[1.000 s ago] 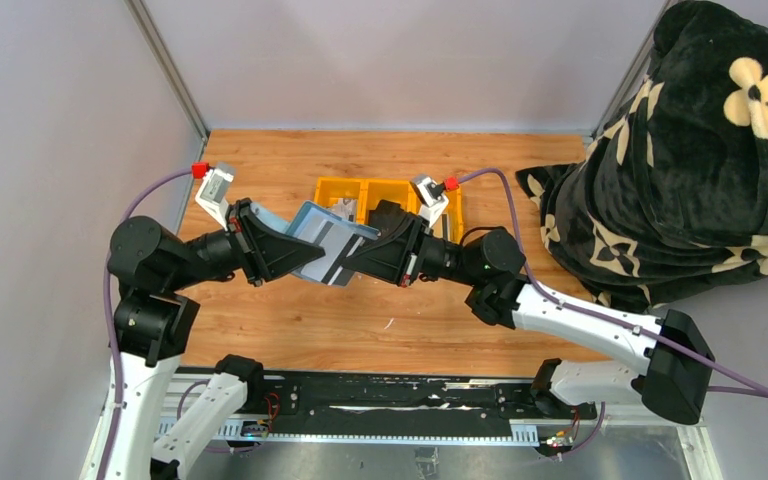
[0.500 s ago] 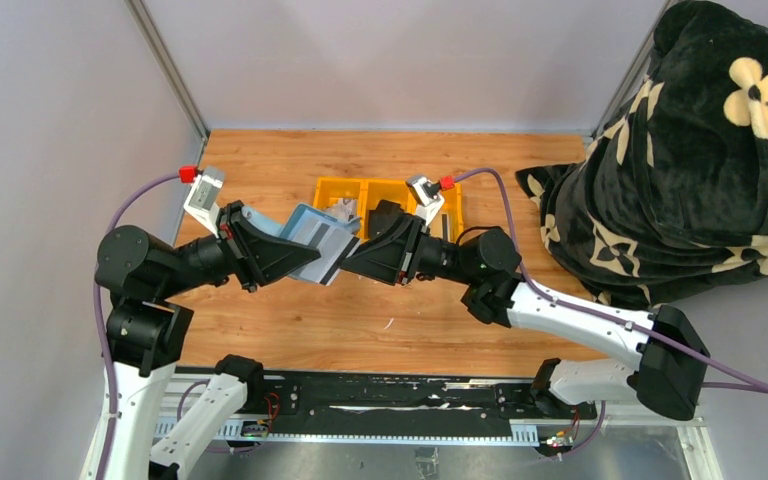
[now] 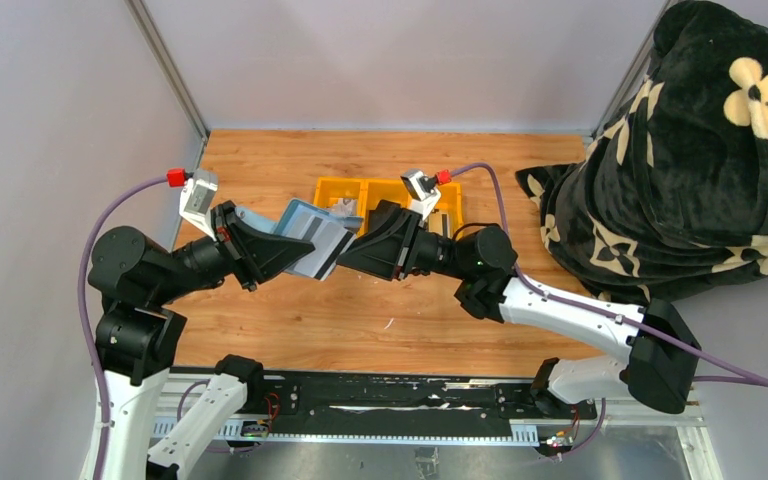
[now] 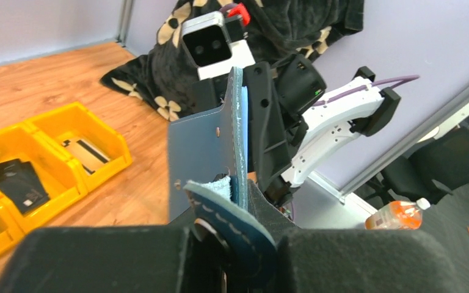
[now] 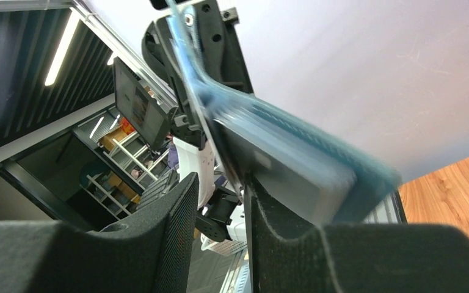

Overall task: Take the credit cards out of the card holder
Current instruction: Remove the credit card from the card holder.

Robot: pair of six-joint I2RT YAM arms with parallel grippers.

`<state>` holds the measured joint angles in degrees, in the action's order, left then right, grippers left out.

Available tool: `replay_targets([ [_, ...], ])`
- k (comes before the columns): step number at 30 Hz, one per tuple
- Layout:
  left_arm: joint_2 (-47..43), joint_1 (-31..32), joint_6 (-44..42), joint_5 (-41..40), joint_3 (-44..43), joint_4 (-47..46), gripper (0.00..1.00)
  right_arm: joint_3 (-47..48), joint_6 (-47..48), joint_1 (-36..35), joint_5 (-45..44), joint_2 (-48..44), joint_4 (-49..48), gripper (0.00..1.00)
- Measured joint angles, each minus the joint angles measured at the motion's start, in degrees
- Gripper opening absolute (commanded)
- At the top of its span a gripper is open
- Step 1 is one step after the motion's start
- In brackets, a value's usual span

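Note:
In the top view the blue-grey card holder hangs tilted above the table, and my left gripper is shut on its left end. A pale credit card with a black stripe sticks out of the holder's lower right edge. My right gripper is at that edge, jaws open. In the right wrist view the holder and a grey card face lie against the outer side of one finger; the gap of the right gripper is empty. The left wrist view shows the holder standing up from the left gripper.
A yellow three-compartment tray sits behind the grippers, holding a black pouch and a flat card. A black flowered blanket is heaped at the right. Grey walls close off the left and the back.
My right gripper has gone from shut to open and let go of the striped card. Both grippers and the holder have drifted a little to the left.

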<state>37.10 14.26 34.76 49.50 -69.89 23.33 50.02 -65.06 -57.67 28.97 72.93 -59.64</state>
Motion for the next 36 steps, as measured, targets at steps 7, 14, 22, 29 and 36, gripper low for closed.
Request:
replay_targets([
  [7, -0.09, 0.13, -1.99, -2.40, -0.09, 3.13, 0.00, 1.42, 0.07, -0.11, -0.02, 0.22, -0.52, 0.34],
  [14, -0.13, 0.13, -2.05, -2.73, -0.09, 3.43, 0.00, 2.64, 0.24, -0.11, 0.00, 1.73, -0.17, 0.43],
  [22, -0.15, 0.11, 0.20, -2.56, -0.09, 1.86, 0.00, 2.95, 1.46, -0.74, 0.00, 2.10, 0.68, 0.45],
  [29, -0.15, 0.09, 1.79, -2.36, -0.09, -0.94, 0.00, 5.11, 0.87, -1.60, 2.08, 5.29, -1.40, 0.30],
  [36, -0.15, 0.11, 2.32, -1.60, -0.09, -1.86, 0.00, 5.31, -0.61, -1.79, 3.13, 6.36, -4.61, 0.01],
])
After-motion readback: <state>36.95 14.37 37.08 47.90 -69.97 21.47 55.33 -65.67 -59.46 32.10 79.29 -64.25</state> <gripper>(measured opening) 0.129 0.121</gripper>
